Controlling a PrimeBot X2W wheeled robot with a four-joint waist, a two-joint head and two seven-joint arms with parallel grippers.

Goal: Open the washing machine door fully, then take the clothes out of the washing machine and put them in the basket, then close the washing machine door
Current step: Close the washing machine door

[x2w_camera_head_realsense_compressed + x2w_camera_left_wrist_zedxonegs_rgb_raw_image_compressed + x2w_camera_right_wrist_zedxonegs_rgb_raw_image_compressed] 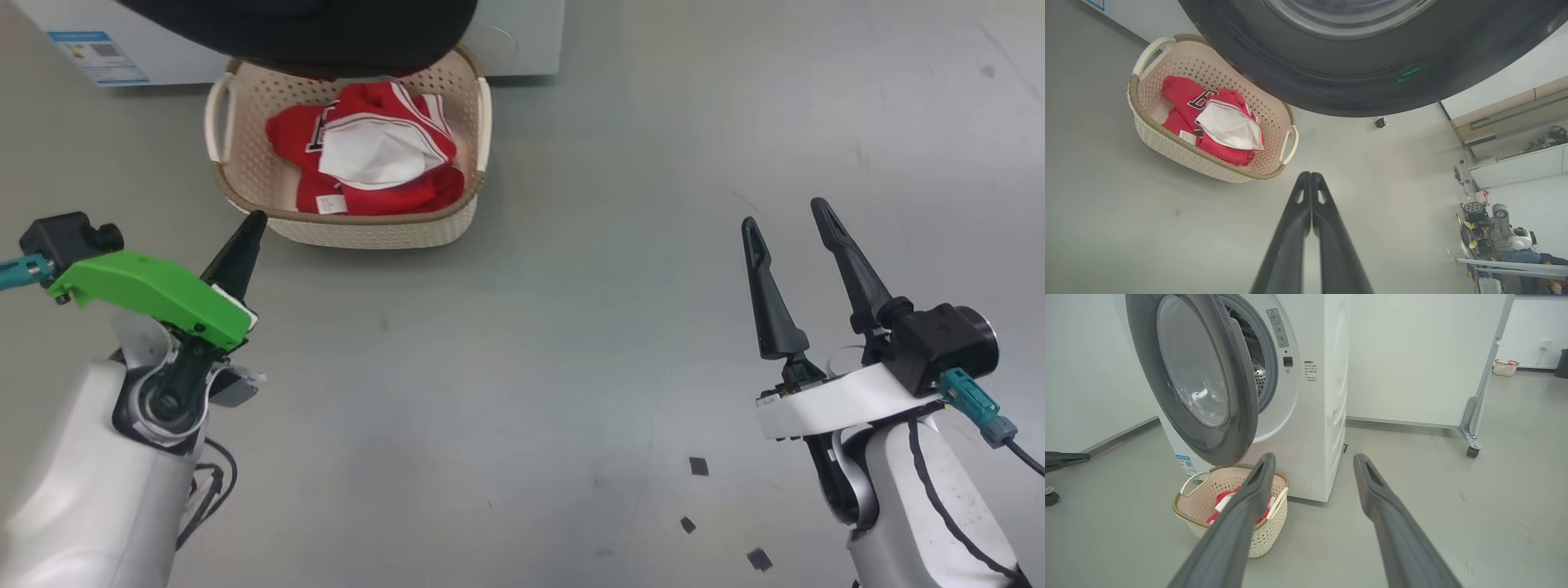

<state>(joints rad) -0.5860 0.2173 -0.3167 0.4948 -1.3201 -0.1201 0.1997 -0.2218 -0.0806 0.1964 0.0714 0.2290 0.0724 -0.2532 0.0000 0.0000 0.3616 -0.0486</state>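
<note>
clothes [371,159] in basket [367,233], 11 o'clock; washing machine door [1196,375] swung out, closing not yet done. left tool [1310,176] clamped, empty; right tool [784,214] spread wide, empty.

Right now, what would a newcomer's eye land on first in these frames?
The red and white clothes piled in the cream basket, on the floor right in front of the washer. Above the basket, the big black-rimmed door stands open. Nearer the head camera, the left gripper is shut and the right gripper open, both holding nothing.
</note>
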